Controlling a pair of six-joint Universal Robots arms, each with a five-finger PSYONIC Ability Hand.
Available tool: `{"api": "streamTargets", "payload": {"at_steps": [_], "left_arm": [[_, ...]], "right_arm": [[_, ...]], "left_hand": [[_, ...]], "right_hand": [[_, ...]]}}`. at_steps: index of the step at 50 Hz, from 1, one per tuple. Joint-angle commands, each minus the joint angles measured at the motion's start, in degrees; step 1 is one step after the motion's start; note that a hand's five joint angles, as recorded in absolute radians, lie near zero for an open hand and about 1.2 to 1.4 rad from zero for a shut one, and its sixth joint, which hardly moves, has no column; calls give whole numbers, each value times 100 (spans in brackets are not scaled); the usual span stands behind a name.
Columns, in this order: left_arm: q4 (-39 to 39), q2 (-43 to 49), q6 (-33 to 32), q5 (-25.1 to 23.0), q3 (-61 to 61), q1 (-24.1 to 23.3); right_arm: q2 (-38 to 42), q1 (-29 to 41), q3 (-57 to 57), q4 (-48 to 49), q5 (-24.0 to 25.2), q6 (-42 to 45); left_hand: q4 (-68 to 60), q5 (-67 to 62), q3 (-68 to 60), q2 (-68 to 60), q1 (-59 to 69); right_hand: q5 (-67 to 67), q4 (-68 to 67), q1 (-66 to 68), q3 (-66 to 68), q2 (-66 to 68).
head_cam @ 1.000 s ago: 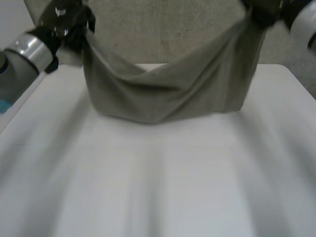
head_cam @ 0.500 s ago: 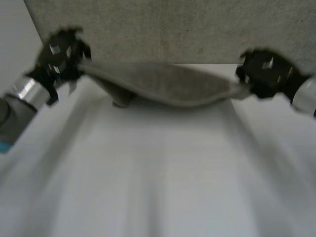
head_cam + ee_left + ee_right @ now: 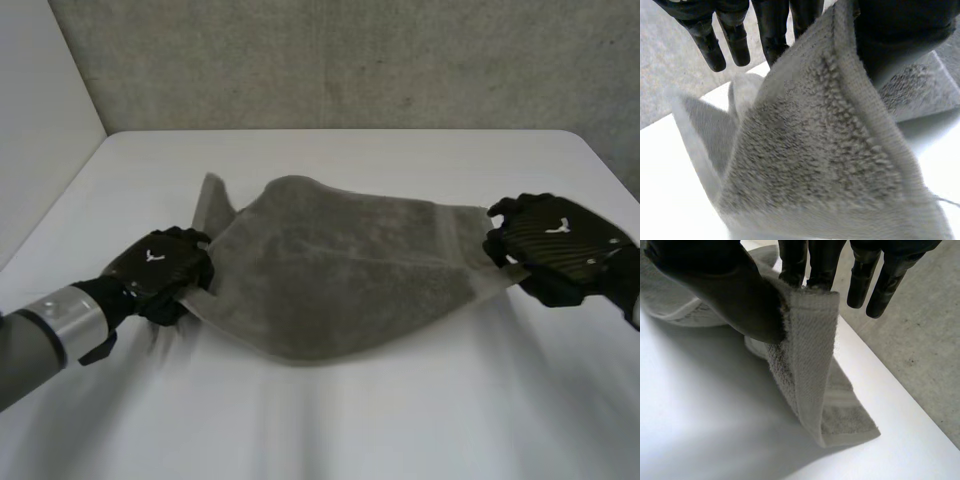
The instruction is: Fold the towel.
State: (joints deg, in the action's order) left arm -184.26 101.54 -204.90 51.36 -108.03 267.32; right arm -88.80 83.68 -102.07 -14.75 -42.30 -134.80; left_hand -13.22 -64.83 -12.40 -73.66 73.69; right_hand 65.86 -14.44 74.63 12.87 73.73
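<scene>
A grey towel (image 3: 330, 265) is stretched between my two hands low over the white table (image 3: 330, 420), its middle sagging onto the surface. My left hand (image 3: 155, 268) pinches the towel's left corner; in the left wrist view the thumb (image 3: 900, 35) presses the towel (image 3: 815, 150) against the fingers. My right hand (image 3: 555, 245) pinches the right corner; in the right wrist view the thumb (image 3: 725, 290) clamps the hem of the towel (image 3: 812, 360) against the fingers, and the corner hangs down to the table. A far flap of the towel pokes up behind the left hand.
The table's far edge (image 3: 340, 132) meets a grey concrete wall (image 3: 350, 60). A pale wall (image 3: 30, 120) stands at the left. The table's right edge (image 3: 900, 390) runs beside the right hand, with the grey wall beyond it.
Both hands have come down and towards me, carrying the towel from held up high and hanging to low over the table. The towel now lies partly on the surface.
</scene>
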Motion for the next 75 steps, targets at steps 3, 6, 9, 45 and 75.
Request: {"api": "streamTargets", "payload": {"at_steps": [3, 6, 9, 45, 75], "left_arm": [[864, -1460, 82, -205, -428, 223], [1198, -1645, 64, -205, -464, 259], [1453, -1725, 64, -205, -455, 259], [1622, -99, 73, -205, -271, -207], [2184, -259, 512, -276, 703, -225]], "right_arm": [[-884, -1379, 178, -1354, 1011, 261], [-937, -1696, 301, -1635, 1284, 463], [-946, -1864, 354, -1951, 1504, 656], [-31, -2029, 749, -2374, 642, 2390], [932, -1576, 1346, -2770, 1410, 2626]], "left_hand": [[322, 70, 240, -48, 45], [322, 86, 240, -31, 28], [322, 86, 240, -31, 28], [322, 187, 240, 70, -73], [322, 255, 240, 137, -140]], "right_hand": [[414, 444, 537, -287, 627], [414, 444, 537, -287, 627], [414, 444, 537, -287, 627], [414, 444, 537, -287, 627], [414, 444, 537, -287, 627]]}}
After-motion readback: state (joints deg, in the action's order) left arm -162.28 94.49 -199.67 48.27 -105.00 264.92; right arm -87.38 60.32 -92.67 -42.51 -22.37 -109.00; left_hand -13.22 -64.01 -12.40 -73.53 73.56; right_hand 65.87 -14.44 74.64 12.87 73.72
